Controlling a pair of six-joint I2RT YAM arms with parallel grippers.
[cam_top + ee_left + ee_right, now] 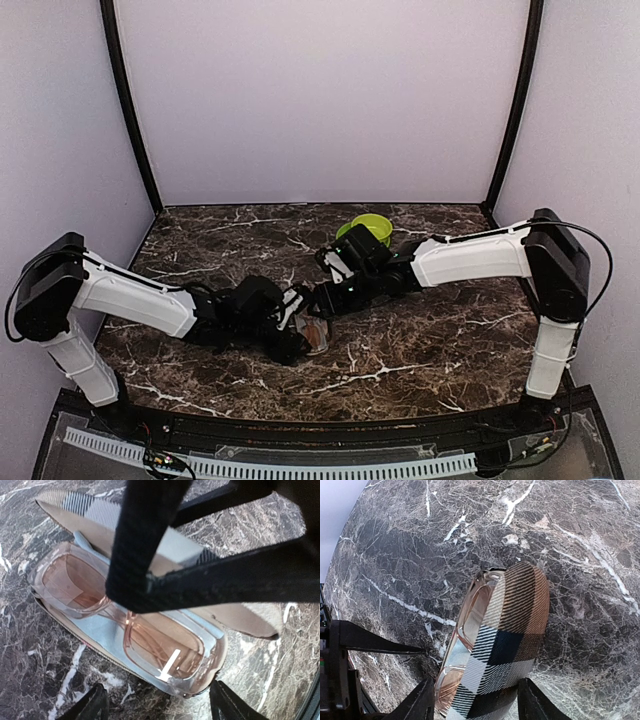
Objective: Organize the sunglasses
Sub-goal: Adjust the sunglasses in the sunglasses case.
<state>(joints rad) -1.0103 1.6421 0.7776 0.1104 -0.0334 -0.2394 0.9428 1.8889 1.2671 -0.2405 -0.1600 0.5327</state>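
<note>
Between the fingers of the right gripper [476, 702] stands the plaid lid [505, 630] of the case, gripped across its width and raised over the tray. At the left gripper [160, 706] the jaws stand apart with nothing between them. Its fingertips [95, 707] sit low over the bench, just short of the near long edge of the case [95, 632]. The sunglasses [125, 615], a clear frame with rose-tinted lenses, lie in the case on its pale blue lining, at the centre of the bench.

Hidden areas:
- **Left wrist view:** the dark body of the right gripper crosses the upper part and covers the middle of the lid and part of the frame's upper rim.
- **Right wrist view:** the lid screens part of the sunglasses, but some of both lenses and their rims shows.
- **Top view:** both grippers overlap the case, so only a small pale patch shows. The finger contact with the lid cannot be made out there.

Clearances:
- Bare marble of the bench [450, 340] shows on each side of the case.
- A green bowl [367, 228] stands behind the right arm, well apart from the case.
- Pale walls close the left, rear and right edges.
</note>
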